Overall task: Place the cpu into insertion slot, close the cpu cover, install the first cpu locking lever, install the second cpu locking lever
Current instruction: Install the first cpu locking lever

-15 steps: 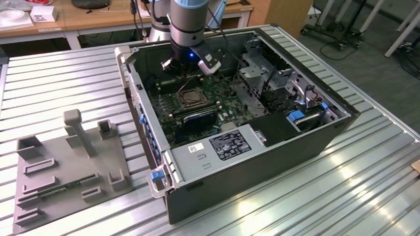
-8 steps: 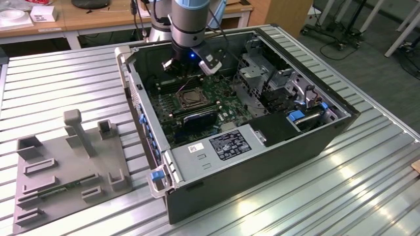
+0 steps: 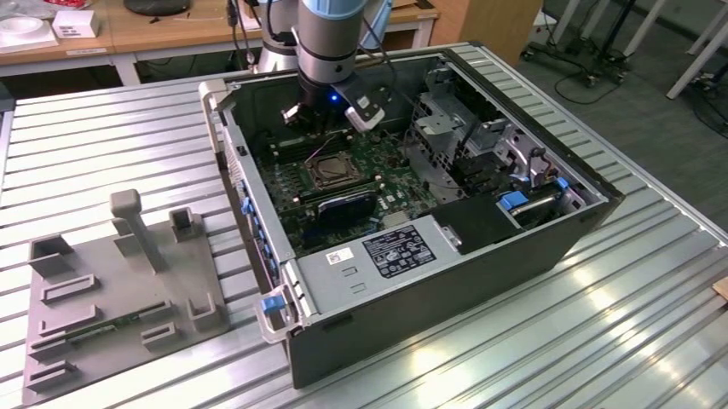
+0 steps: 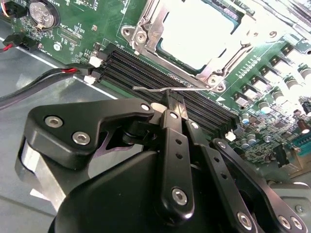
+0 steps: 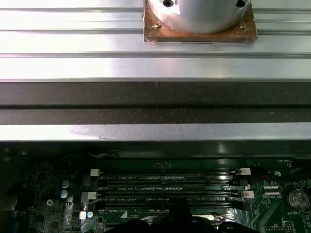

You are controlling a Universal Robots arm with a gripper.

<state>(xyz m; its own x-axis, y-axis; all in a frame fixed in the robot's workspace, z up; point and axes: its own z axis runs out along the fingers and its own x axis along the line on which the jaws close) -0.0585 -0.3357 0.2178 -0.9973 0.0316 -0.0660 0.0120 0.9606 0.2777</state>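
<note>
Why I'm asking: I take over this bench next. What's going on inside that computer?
A robot arm reaches into the open computer case, its gripper low over the motherboard. The cpu lies under the closed cpu cover. The gripper's tip is at a thin wire locking lever beside the cover, by the memory slots; it does not grip the lever.
</note>
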